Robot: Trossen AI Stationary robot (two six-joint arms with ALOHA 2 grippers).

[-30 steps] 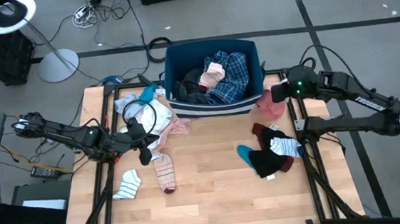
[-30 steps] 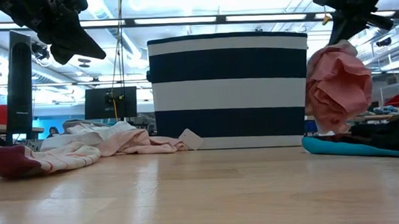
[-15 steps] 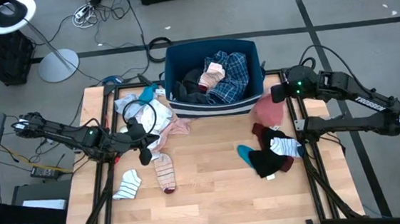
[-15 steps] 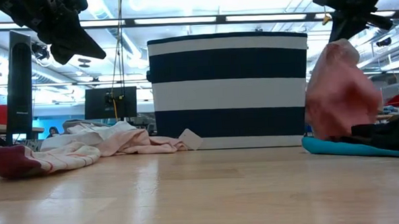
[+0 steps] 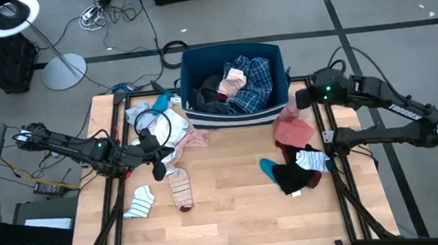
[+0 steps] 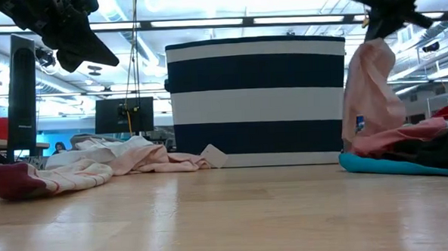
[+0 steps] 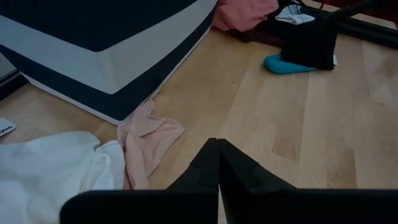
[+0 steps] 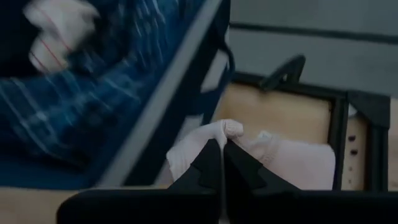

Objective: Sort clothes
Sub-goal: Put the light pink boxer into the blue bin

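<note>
High view puts the right gripper (image 5: 305, 100) beside the bin's (image 5: 236, 115) right wall, near its front corner, with a pink garment (image 5: 290, 125) hanging from below it and trailing down onto the heap of dark, white and teal clothes (image 5: 297, 167) that lies nearer the table's front edge. Its fingers are pinched together on a fold of that pink cloth — the right wrist view shows pale fabric bunched just ahead of the closed tips (image 8: 217, 163), with the bin's rim and the blue plaid shirt (image 8: 68, 106) off to one side. From the low view the garment (image 6: 370, 89) hangs straight under the gripper (image 6: 376, 28), its lower end resting on the pile. The step in hand looks like carrying this piece to the bin. The next move would call for a higher lift so the cloth clears the heap and the rim — then a sideways swing over the opening before letting go. The left gripper (image 5: 159, 171) waits fully closed and empty, with the white and pink pieces (image 5: 165, 136) between it and the bin and the striped socks (image 5: 181, 191) just beside it.
</note>
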